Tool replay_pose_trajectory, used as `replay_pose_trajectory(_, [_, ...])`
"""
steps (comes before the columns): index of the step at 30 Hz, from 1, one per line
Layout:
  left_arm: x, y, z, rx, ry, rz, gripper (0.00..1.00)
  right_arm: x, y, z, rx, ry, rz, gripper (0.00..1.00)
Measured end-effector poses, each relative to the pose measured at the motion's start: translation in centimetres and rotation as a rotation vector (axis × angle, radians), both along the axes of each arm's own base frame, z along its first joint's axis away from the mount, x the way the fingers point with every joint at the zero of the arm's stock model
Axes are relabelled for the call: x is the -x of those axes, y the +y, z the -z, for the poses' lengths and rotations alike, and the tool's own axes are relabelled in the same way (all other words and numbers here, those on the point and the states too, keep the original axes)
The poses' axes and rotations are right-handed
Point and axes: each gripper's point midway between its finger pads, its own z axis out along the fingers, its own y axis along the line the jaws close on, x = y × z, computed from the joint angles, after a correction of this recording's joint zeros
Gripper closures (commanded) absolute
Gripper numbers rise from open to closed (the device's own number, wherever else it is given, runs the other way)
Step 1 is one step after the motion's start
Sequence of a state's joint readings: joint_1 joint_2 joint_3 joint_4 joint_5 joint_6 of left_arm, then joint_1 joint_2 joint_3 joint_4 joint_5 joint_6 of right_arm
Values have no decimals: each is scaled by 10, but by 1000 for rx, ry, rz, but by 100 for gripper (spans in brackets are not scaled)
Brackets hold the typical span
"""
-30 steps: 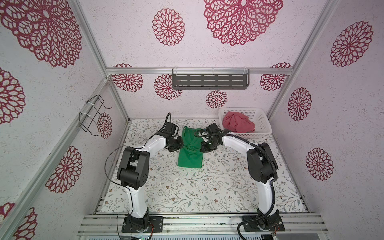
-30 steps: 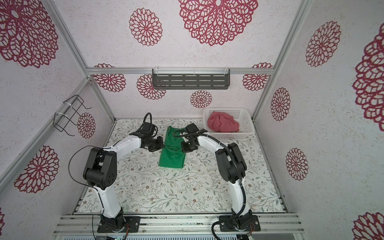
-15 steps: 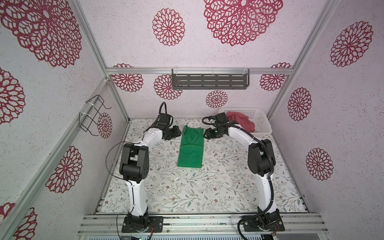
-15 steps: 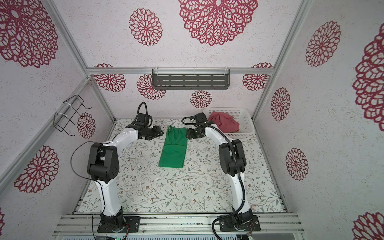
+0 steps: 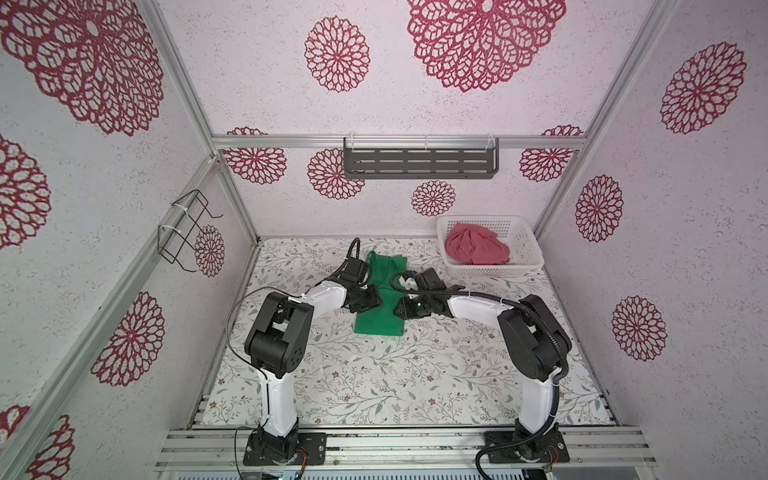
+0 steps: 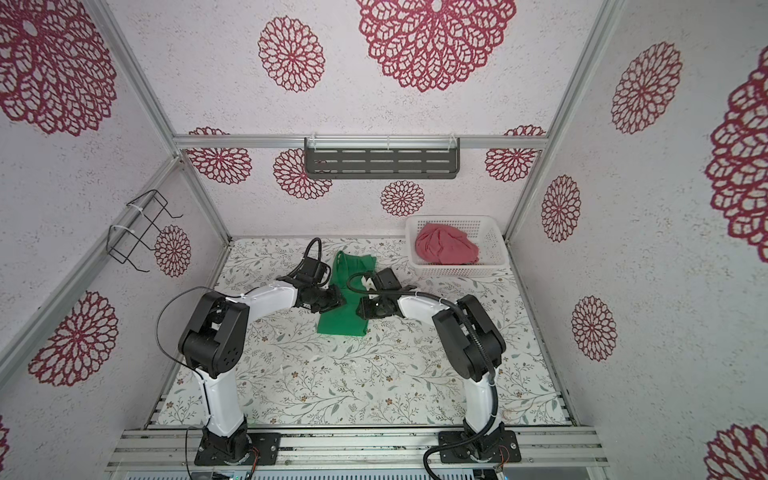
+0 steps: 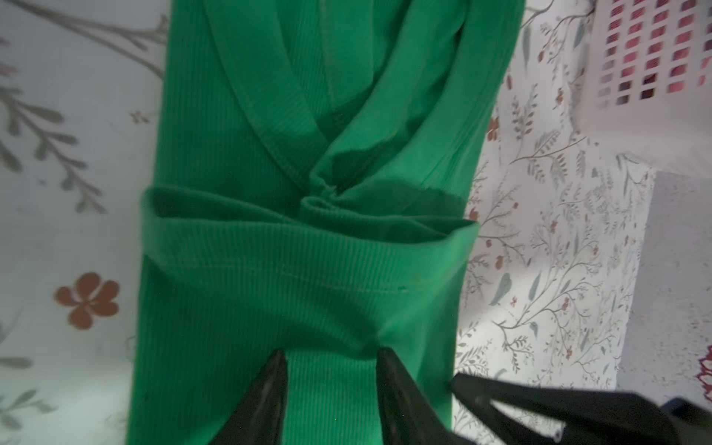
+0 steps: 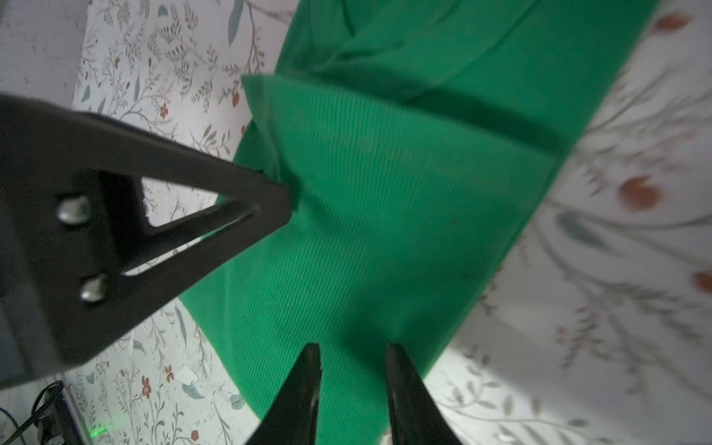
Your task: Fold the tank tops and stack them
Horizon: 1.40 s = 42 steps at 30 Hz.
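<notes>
1. Both grippers now sit over the middle of the green top (image 5: 377,326); half a second ago they were at its far end.
2. Left gripper (image 7: 333,356) and right gripper (image 8: 352,346): jaws narrowly apart, tips at the cloth, nothing lifted. Can't tell if they pinch it.
3. Green top is a long narrow strip running from the table's (image 5: 374,382) back edge toward the centre.
4. Progress looks early: green top is part folded. Pink top (image 5: 476,249) lies crumpled in the basket (image 5: 490,272) at the back right corner, and there is no stack yet.
5. No readable writing or labels.

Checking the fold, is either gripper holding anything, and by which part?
Nothing clearly held: left gripper and right gripper stand open, tips on the green tank top.
</notes>
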State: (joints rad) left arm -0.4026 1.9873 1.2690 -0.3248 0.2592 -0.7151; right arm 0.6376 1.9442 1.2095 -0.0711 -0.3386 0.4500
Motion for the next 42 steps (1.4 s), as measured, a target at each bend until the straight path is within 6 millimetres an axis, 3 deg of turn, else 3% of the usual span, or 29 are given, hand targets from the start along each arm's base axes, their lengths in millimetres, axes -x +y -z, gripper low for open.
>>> replay_pose_trajectory(3, [6, -1, 8, 6, 7, -8, 58, 19, 3, 16, -24, 33, 14, 68])
replay_pose_trajectory(8, [17, -1, 8, 18, -18, -9, 58, 36, -4, 16, -57, 35, 45, 68])
replay_pose_trajectory(15, [97, -1, 8, 25, 32, 6, 55, 100, -32, 18, -5, 100, 53, 67])
replay_pose_trajectory(19, [124, 1, 6, 16, 48, 4, 54, 119, -41, 2, 13, 102, 43, 66])
replay_pose_trajectory(23, [123, 6, 2, -10, 48, -11, 53, 128, -27, -25, -11, 47, 4, 67])
replay_pose_trajectory(26, [115, 7, -2, -26, 32, -15, 53, 138, -8, -31, -35, 26, -40, 68])
replay_pose_trajectory(30, [111, 9, 4, -44, 37, -17, 53, 146, 2, -15, -42, 57, -44, 70])
replay_pose_trajectory(35, [107, 12, 8, -41, 42, -23, 53, 154, -21, 20, 26, 103, 8, 72])
replay_pose_trajectory(37, [106, 13, 9, -37, 44, -22, 53, 151, -22, 20, 27, 93, 17, 71])
replay_pose_trajectory(39, [106, 13, 8, -35, 44, -18, 49, 150, -21, 19, 29, 91, 18, 70])
replay_pose_trajectory(42, [105, 14, 2, -44, 35, -11, 33, 148, -21, 14, 37, 86, 21, 65])
